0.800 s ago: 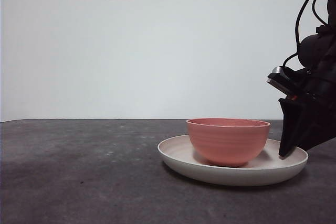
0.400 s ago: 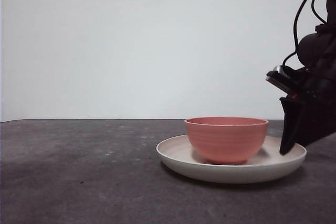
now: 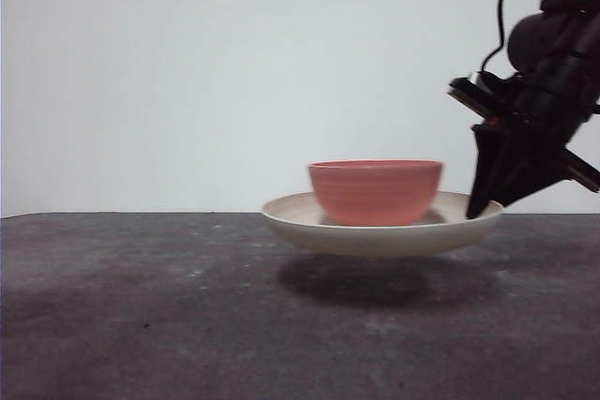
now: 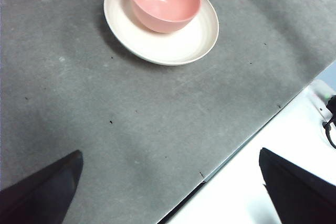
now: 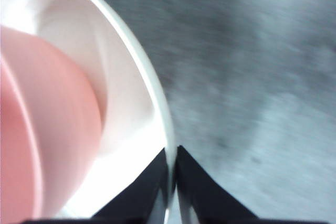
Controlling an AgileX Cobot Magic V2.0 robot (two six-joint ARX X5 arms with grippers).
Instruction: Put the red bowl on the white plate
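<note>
red bowl point(image 3: 376, 192) sitting inside white plate point(image 3: 300, 222), whole stack airborne above surface point(image 3: 141, 306). right claw point(image 5: 172, 174) clenched on plate rim. left claw point(image 4: 168, 192) released, well apart. rigid, smooth, light-looking; one-sided rim pinch, bowl could slide if tilted.

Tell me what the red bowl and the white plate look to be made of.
Red bowl: probably matte plastic or a fibre composite; its coral surface is dull, with only a soft sheen inside. White plate: likely the same sort of material, cream and unglazed-looking. The right gripper lifts it by the rim, suggesting lightness.
</note>
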